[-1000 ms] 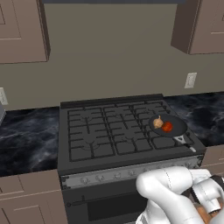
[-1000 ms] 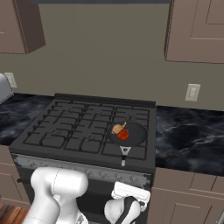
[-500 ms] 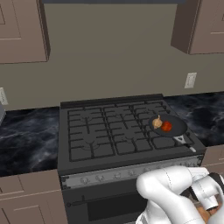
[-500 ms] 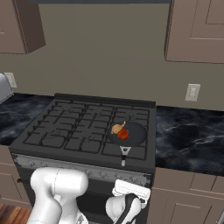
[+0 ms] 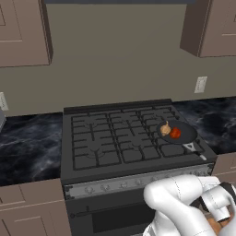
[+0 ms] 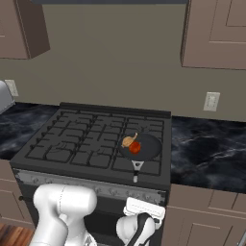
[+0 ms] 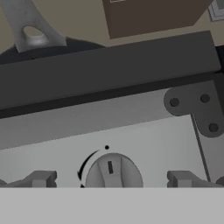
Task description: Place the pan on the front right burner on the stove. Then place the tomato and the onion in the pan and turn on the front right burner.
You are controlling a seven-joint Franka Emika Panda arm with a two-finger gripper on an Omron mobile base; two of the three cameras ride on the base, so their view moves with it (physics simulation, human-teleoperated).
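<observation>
One knob (image 7: 112,173), small, stiff and likely slick, sits centred between the wide-open, empty hand (image 7: 112,180); best pinched across its raised middle rib, though its lower half is cut off. Beyond, the pan (image 6: 140,147) rests on the front right burner (image 6: 146,156) holding onion (image 6: 128,141) and tomato (image 6: 135,148).

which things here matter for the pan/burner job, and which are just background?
Job: pan on the front right burner, tomato and onion inside it, stove, knob facing the open pincer.

Background: wall outlet, upper cabinets, marble counter.
</observation>
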